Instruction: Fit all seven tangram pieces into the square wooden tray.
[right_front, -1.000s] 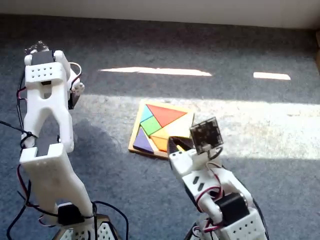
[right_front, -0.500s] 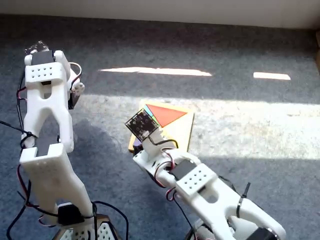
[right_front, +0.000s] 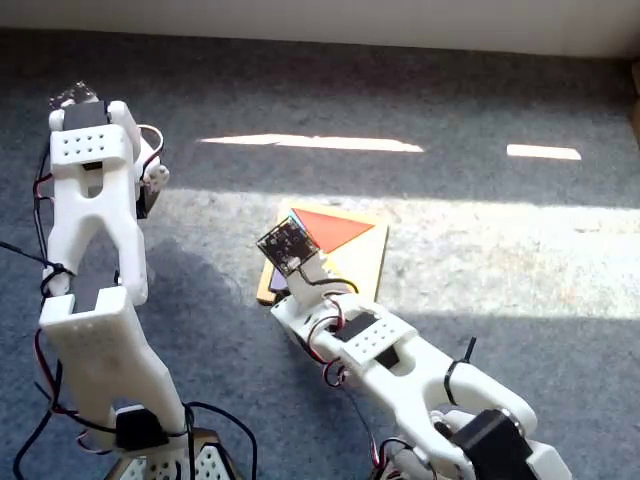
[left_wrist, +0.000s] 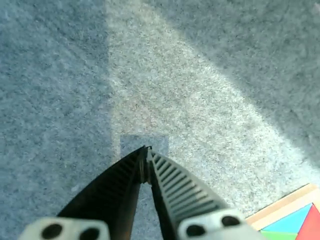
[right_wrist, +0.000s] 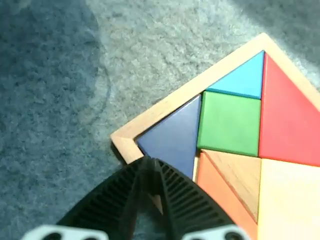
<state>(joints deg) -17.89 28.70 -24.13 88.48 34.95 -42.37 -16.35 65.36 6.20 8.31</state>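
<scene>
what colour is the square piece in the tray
The square piece is green; right wrist view shows it best.

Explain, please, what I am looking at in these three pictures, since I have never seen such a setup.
A left arm and a right arm, both small robots, stand on grey carpet. One picture looks down from above; the other two come from cameras on each arm's wrist. The left pincer is shut above bare carpet. The right pincer is shut over a corner of the wooden tray, by the purple triangle. Coloured pieces lie in the tray. Neither pincer holds anything.
</scene>
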